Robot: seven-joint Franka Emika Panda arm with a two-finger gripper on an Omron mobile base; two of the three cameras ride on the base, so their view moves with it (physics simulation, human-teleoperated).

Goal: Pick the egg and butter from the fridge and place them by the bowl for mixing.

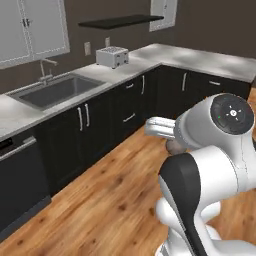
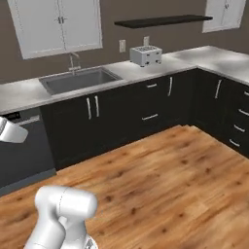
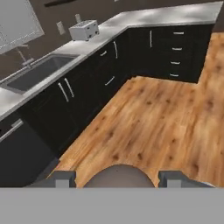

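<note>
One egg is held between the two fingers of the pincer, closed on it above the wooden floor; its lower part is cut off. One toaster and one sink are seen on the tabletop.

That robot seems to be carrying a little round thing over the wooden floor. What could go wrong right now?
1. The egg sits between the gripper jaws above bare wooden floor; if the hold is shallow, it might slip out and fall.
2. It is round, so a jolt while the base moves could roll it loose.
3. Squeezing harder to be safe could crack it.
</note>
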